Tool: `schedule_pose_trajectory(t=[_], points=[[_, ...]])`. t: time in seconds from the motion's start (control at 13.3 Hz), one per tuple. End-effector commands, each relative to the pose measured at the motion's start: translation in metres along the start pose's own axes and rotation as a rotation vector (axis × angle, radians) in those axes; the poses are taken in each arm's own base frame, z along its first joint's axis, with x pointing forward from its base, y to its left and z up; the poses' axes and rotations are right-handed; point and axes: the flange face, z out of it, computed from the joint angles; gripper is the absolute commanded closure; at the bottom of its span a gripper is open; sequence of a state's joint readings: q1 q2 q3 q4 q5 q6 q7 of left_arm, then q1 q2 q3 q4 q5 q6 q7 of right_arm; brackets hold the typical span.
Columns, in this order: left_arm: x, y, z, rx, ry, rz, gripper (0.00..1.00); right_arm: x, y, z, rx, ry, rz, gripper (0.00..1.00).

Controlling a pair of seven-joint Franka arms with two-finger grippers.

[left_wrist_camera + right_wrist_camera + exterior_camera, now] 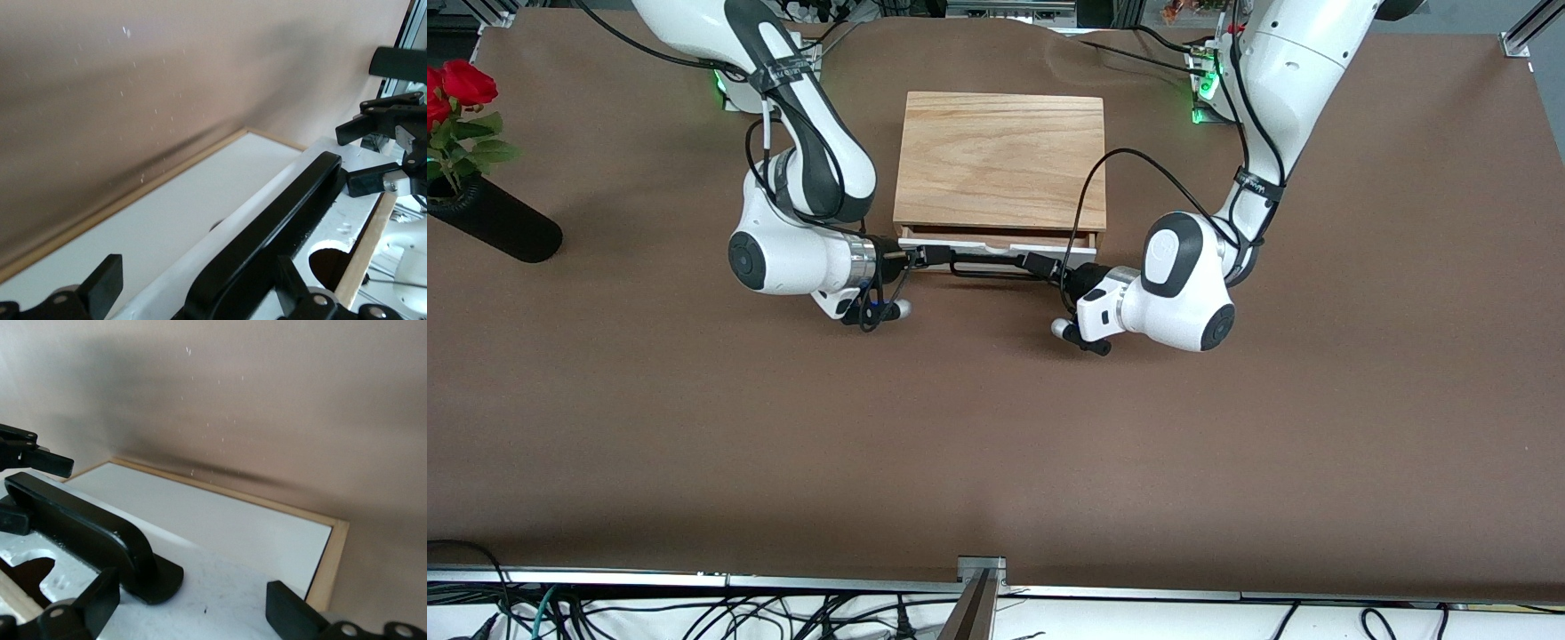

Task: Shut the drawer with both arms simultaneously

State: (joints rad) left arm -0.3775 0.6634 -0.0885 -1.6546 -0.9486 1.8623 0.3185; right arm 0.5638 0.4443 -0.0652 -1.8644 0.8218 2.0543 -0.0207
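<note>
Drawer (996, 247) pulled out only a sliver from the light-wood box (1000, 160) mid-table, black bar handle (996, 265) facing the front camera. Left gripper (1040, 264) and right gripper (927, 256) reaching in low from either end, elbows bent, fingers (100, 283) spread wide around the handle ends, apparently gripping nothing. Off toward the right arm's end, a black vase (494, 222) with red roses (458, 89).
</note>
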Motion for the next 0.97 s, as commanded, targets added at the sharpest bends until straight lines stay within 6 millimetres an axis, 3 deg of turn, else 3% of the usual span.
schedule_pose_trajectory(t=[0.0, 0.3, 0.45, 0.6, 0.75, 0.9], points=[[-0.007, -0.006, 0.010, -0.020, -0.042, -0.009, 0.00, -0.041, -0.010, 0.031, 0.009, -0.059, -0.002, 0.00], [-0.013, -0.011, 0.020, -0.024, -0.075, -0.024, 0.00, -0.045, -0.012, 0.038, 0.006, -0.062, 0.001, 0.00], [-0.013, -0.011, 0.020, -0.024, -0.074, -0.022, 0.00, -0.041, -0.014, 0.029, 0.011, -0.054, 0.000, 0.00], [-0.012, -0.007, 0.018, -0.023, -0.070, -0.020, 0.00, -0.020, -0.009, -0.010, 0.019, -0.002, 0.025, 0.00], [-0.014, 0.002, 0.010, -0.037, -0.084, -0.007, 0.00, 0.000, -0.002, -0.073, -0.021, 0.003, 0.013, 0.00], [-0.019, 0.023, -0.009, -0.052, -0.098, -0.021, 0.00, 0.010, 0.006, -0.133, -0.092, 0.015, -0.011, 0.00]])
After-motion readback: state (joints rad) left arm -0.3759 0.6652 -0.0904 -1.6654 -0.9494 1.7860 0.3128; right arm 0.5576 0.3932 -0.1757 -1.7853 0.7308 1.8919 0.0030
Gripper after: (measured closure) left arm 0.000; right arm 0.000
